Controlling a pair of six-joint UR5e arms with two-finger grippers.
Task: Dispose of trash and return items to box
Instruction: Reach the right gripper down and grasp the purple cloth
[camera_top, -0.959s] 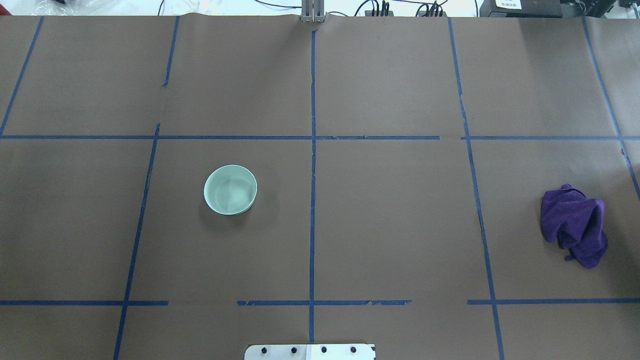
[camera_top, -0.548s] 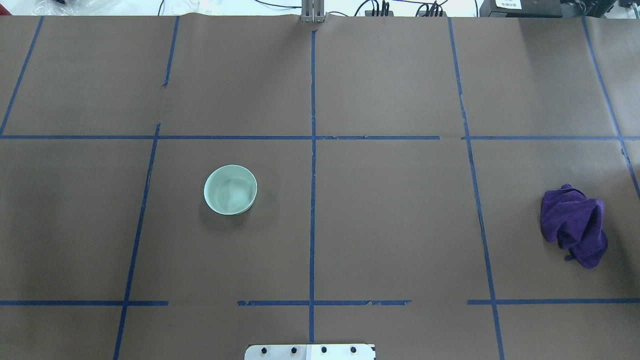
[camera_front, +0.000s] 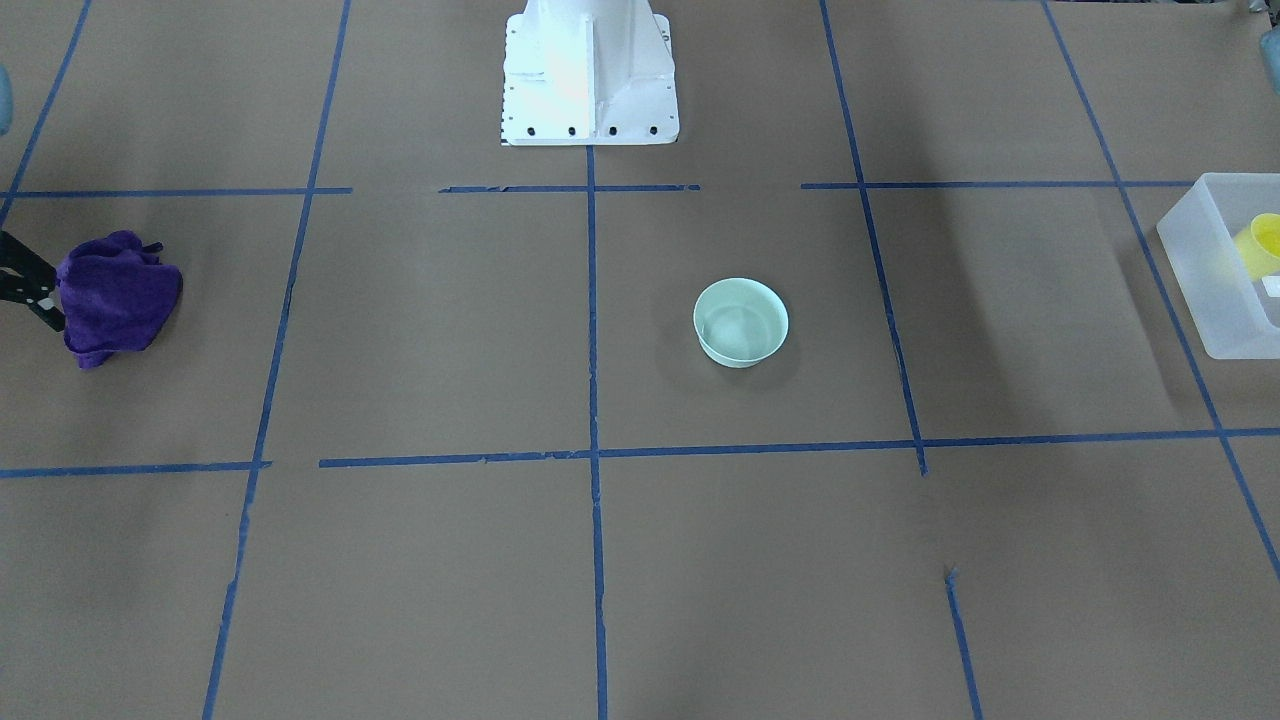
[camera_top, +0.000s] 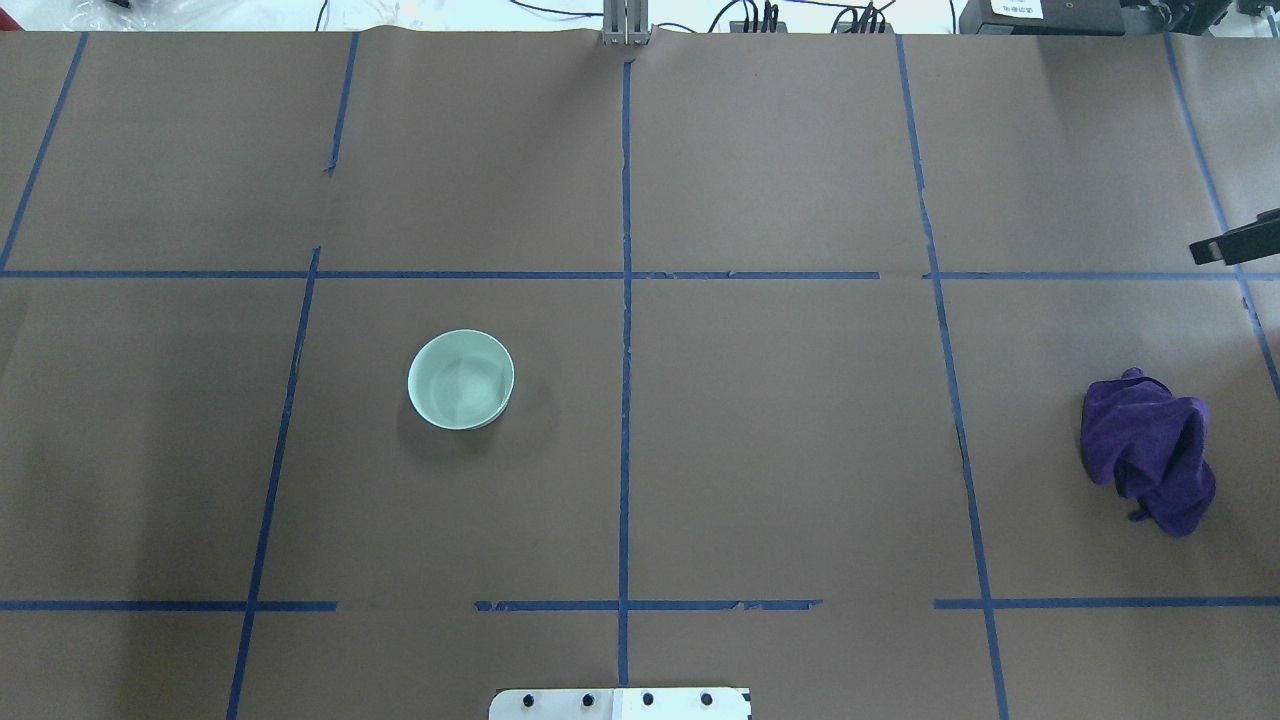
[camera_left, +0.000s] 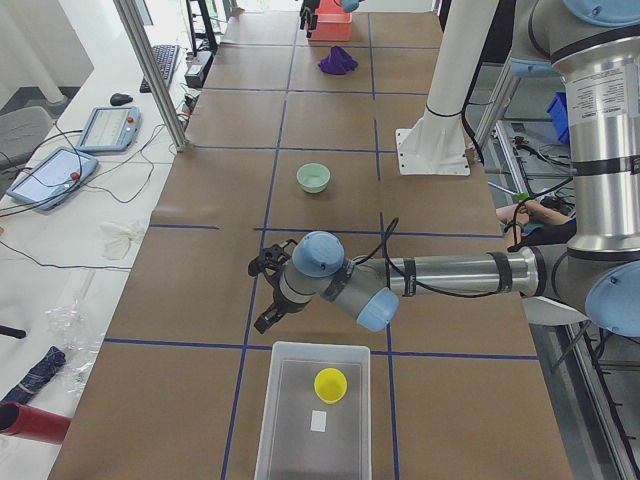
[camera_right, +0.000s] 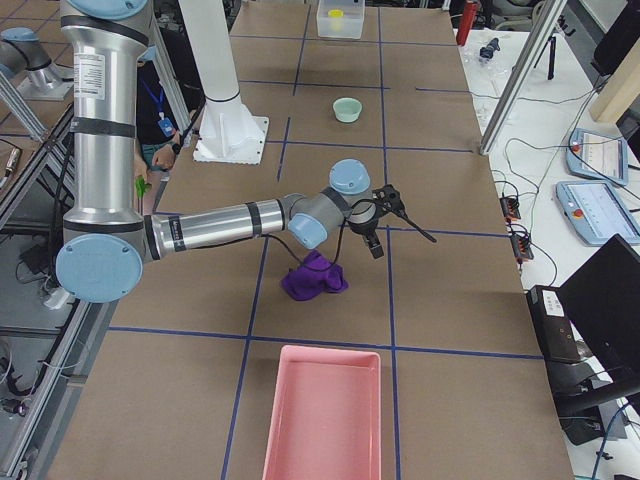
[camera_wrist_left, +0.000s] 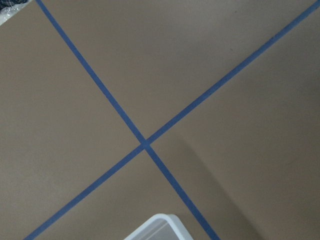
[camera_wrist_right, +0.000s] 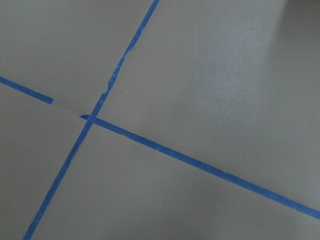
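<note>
Rt gripper (camera_right: 402, 240) tip now pokes into your overhead view at the rt edge; it wasn't there a sec ago. Fingers look spread and empty, just beside the purple cloth (camera_top: 1150, 450), so it's prob. going for that as trash. Left gripper (camera_left: 262, 297) hovers near the box (camera_left: 285, 420); it's open. Cup (camera_left: 330, 384) is in the box. Bowl (camera_top: 461, 379) sits mid-table, well apart from the box, so you've yet to return it.

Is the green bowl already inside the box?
No, the bowl stands on the table, apart from the box, which holds the yellow cup.
</note>
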